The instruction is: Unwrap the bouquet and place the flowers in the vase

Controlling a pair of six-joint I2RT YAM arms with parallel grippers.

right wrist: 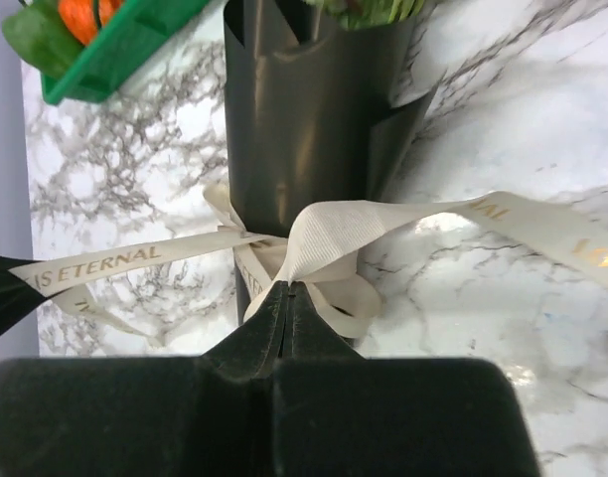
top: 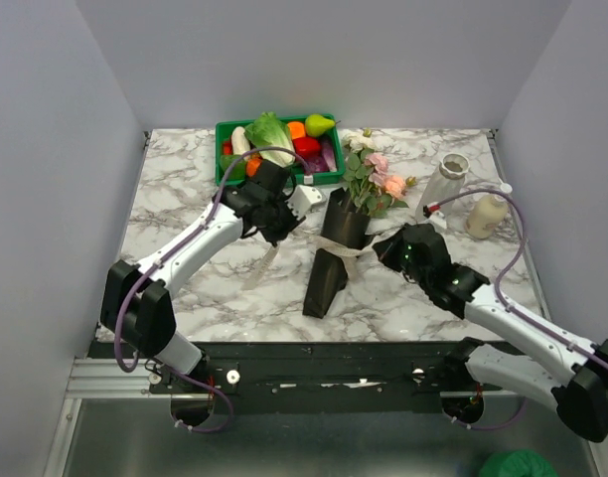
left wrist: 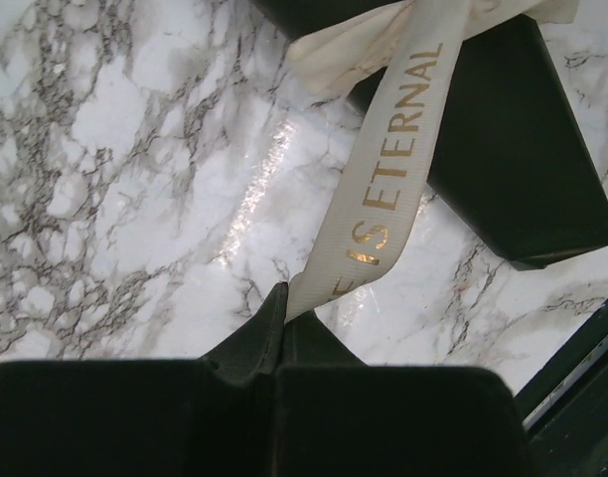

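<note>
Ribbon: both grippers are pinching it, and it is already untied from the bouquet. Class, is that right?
No. The left gripper and right gripper do pinch the ribbon, but it is knotted round the bouquet; the right wrist view shows it.

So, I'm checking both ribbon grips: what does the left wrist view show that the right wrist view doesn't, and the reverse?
Left wrist only: the table's front edge and a clear look at the left gripper shut on a ribbon tail. Right wrist only: the right gripper shut on the bow loop, and the green tray. Both: the lettered ribbon, the bouquet's dark paper, the marble table.
</note>
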